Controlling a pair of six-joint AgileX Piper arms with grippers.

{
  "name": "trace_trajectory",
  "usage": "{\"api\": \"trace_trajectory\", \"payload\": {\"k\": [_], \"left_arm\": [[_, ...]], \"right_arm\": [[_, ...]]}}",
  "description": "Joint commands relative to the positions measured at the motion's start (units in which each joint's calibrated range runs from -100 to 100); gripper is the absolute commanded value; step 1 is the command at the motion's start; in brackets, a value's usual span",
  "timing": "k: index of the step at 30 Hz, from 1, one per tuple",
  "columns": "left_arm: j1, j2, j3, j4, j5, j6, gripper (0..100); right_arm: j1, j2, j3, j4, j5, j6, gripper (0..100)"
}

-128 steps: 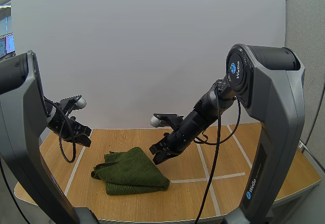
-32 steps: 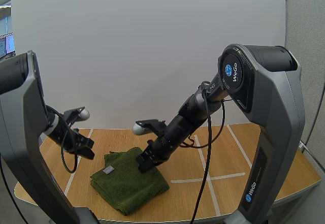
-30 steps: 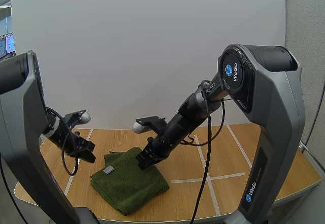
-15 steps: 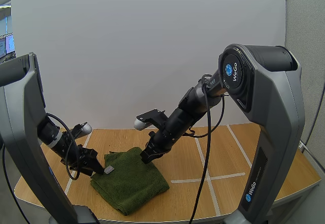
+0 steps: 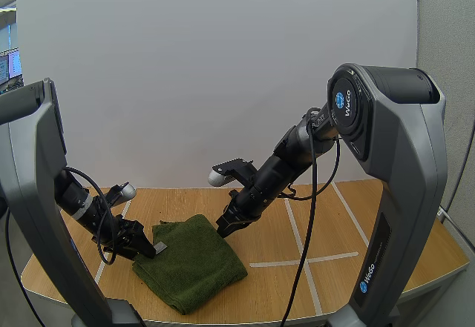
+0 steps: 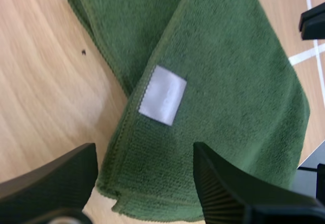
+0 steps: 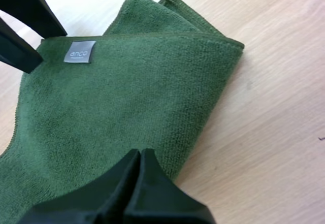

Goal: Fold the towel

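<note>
Closest to the front edge of the table (image 5: 334, 227), left of the middle, lies the green towel (image 5: 194, 262). It is already doubled over, and one flap lies slantwise on top with a small grey tag (image 5: 160, 247) near its left corner. The towel looks a bit longer from its far left corner to its front right corner than the other way. My left gripper (image 5: 143, 248) is right at the towel's left edge, low over the wood. Its two fingers (image 6: 228, 193) stand wide apart, with the tag and the towel's edge showing between them. So the towel lies to the right of this gripper, and this arm is the nearer one to the tag corner. I think the next move is to close on that edge and carry it across to the right, so the grab has to take all the layers there. A little farther back, my right gripper (image 5: 225, 228) sits over the towel's far right corner. Its fingers are pressed together into one dark wedge and hold nothing. Past the towel, toward the right edge and the back edge, the table is bare wood with white tape lines (image 5: 297, 262), so there is space to lay the fold down.
</note>
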Motion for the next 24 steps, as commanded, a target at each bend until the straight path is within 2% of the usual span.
{"api": "trace_trajectory", "payload": {"k": [1,13,15,17,19,21,22,24], "left_arm": [[-0.10,2.05,0.58,2.13,0.88,0.39,89],[-0.12,3.18,4.48,-0.56,0.88,5.01,89],[-0.12,3.18,4.48,-0.70,0.88,5.10,86],[-0.12,3.18,4.48,-0.60,0.88,5.10,76],[-0.12,3.18,4.48,-0.60,0.88,5.10,60],[-0.12,3.18,4.48,-0.70,0.88,5.10,38],[-0.12,3.18,4.35,-0.70,0.88,5.10,23],[-0.12,3.18,4.14,-0.97,0.88,5.10,6]], "right_arm": [[-0.27,-0.40,-0.26,-0.26,2.17,-0.92,0],[-0.27,-0.40,-0.26,-0.26,4.04,-0.92,0],[-0.27,-0.40,-0.26,-0.15,4.34,-0.92,0],[-0.27,-0.40,-0.26,-0.15,4.81,-0.92,0],[-0.27,-0.40,-0.26,-0.15,5.39,-0.92,0],[-0.27,-0.40,-0.26,-0.15,5.72,-0.92,0],[-0.27,-0.40,-0.26,-0.15,5.72,-0.92,0],[-0.27,-0.40,-0.26,-0.15,5.72,-0.92,0]]}}
